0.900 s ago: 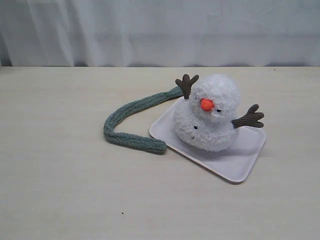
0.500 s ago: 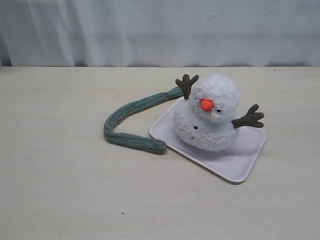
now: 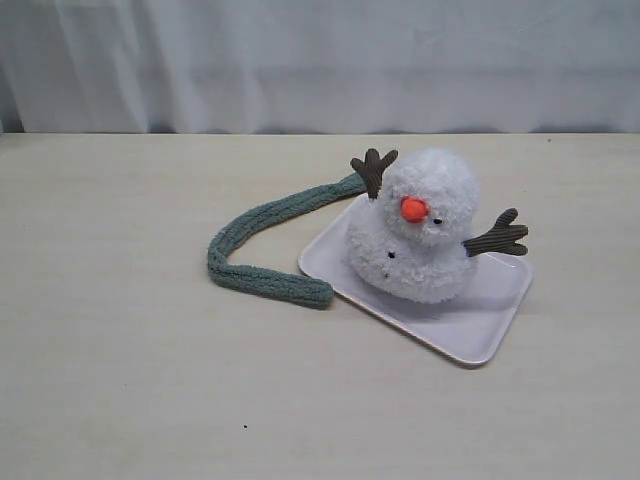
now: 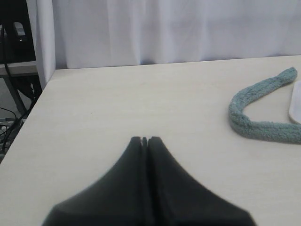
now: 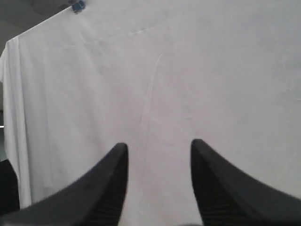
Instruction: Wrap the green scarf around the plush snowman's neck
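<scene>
Left claw (image 4: 144, 139) is pinched closed with nothing in it, low over the pale surface (image 3: 120, 380). Right claw (image 5: 159, 150) has its jaws spread and empty and is aimed at the white curtain (image 5: 197, 70), so no task item shows in front of it. Neither claw is visible in the exterior view (the left probably parked at start pose, the right on the move).

The green scarf (image 3: 262, 283) lies flat on the surface, well ahead of the left claw and off toward the snowman's side, bent into a hairpin. One end runs up to the plush snowman (image 3: 415, 230) by its raised twig arm (image 3: 373, 168); the other end rests just beside the edge of the white tray (image 3: 480, 320).

The snowman sits on the tray, tilted a bit, and the snowman's neck (image 3: 400, 236) is bare.

Wrapping hasn't started. The left claw looks like the likely picker since the scarf lies on its side, but it needs to open first. The free end by the tray seems the easier grab.
</scene>
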`<state>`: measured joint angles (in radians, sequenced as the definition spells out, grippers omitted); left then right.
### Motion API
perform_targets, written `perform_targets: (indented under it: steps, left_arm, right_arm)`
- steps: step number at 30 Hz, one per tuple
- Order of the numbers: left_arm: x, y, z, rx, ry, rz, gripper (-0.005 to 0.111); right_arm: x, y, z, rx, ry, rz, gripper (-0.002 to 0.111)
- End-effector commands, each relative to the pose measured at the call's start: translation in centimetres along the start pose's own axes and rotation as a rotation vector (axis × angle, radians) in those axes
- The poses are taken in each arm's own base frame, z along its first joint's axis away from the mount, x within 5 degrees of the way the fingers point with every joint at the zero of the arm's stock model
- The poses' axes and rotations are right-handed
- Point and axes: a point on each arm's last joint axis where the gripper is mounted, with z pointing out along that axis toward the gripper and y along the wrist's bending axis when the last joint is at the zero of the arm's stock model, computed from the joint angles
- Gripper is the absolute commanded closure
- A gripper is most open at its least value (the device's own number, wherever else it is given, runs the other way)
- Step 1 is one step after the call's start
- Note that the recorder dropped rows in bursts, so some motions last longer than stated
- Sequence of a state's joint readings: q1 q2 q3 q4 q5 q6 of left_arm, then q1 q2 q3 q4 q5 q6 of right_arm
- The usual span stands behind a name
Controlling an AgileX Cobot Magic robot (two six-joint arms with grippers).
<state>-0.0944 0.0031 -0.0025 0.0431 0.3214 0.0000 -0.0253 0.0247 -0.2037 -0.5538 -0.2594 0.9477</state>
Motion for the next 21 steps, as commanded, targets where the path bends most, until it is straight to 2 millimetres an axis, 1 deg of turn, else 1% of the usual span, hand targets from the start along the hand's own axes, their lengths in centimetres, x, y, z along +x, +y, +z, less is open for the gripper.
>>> perform_targets:
  steps: [1,2,3,4,5,6,8,9,10,11,12,13,14,15,16,17,18,19,21]
  left_arm:
    - [0.0,0.0,0.0,-0.001,-0.014,-0.003,0.107]
    - [0.0,0.0,0.0,-0.001,-0.014,-0.003,0.107]
    - [0.0,0.0,0.0,-0.001,-0.014,-0.003,0.107]
    - [0.0,0.0,0.0,-0.001,-0.014,-0.003,0.107]
    - [0.0,0.0,0.0,-0.001,-0.014,-0.003,0.107]
    - [0.0,0.0,0.0,-0.001,-0.014,-0.003,0.107]
    - [0.0,0.0,0.0,-0.001,-0.014,-0.003,0.107]
    - [0.0,0.0,0.0,-0.001,-0.014,-0.003,0.107]
    - [0.0,0.0,0.0,-0.001,-0.014,-0.003,0.107]
    - [0.0,0.0,0.0,-0.001,-0.014,-0.003,0.107]
    - [0.0,0.0,0.0,-0.001,-0.014,-0.003,0.107]
    - [0.0,0.0,0.0,-0.001,-0.014,-0.003,0.107]
    - [0.0,0.0,0.0,-0.001,-0.014,-0.003,0.107]
    - [0.0,0.0,0.0,-0.001,-0.014,-0.003,0.107]
    - [0.0,0.0,0.0,-0.001,-0.014,-0.003,0.107]
    - [0.0,0.0,0.0,-0.001,-0.014,-0.003,0.107]
    - [0.0,0.0,0.0,-0.001,-0.014,-0.003,0.107]
    - [0.0,0.0,0.0,-0.001,-0.014,-0.003,0.107]
    - [0.0,0.0,0.0,-0.001,-0.014,-0.003,0.107]
  right_arm:
    - [-2.8,1.7,2.5,-0.050,0.110,-0.085,0.042]
    - [-3.4,2.1,3.7,-0.073,0.171,-0.152,0.042]
    - [-3.7,2.2,4.4,-0.073,0.203,-0.207,0.042]
    - [-4.4,2.0,6.2,-0.045,0.249,-0.304,0.042]
    - [-4.9,1.6,7.4,-0.004,0.254,-0.317,0.042]
    - [-5.2,1.2,8.6,0.030,0.259,-0.372,0.042]
    - [-5.4,0.4,10.8,0.088,0.282,-0.415,0.042]
    - [-5.4,-0.3,11.8,0.133,0.293,-0.452,0.042]
    - [-5.2,-1.2,12.9,0.197,0.311,-0.536,0.042]
    - [-5.1,-2.6,13.6,0.303,0.330,-0.640,0.043]
    - [-4.9,-4.0,13.9,0.429,0.347,-0.704,0.043]
    - [-4.7,-5.2,14.1,0.554,0.360,-0.679,0.043]
    - [-4.4,-5.9,14.3,0.628,0.389,-0.615,0.043]
    - [-3.7,-6.6,14.8,0.675,0.463,-0.610,0.043]
    - [-3.0,-6.9,15.2,0.682,0.532,-0.569,0.043]
    - [-2.3,-7.1,15.9,0.664,0.616,-0.584,0.043]
    - [-1.4,-7.2,16.5,0.651,0.708,-0.519,0.043]
    - [-0.8,-7.2,17.3,0.625,0.789,-0.519,0.043]
    - [0.3,-7.0,18.5,0.579,0.951,-0.448,0.043]
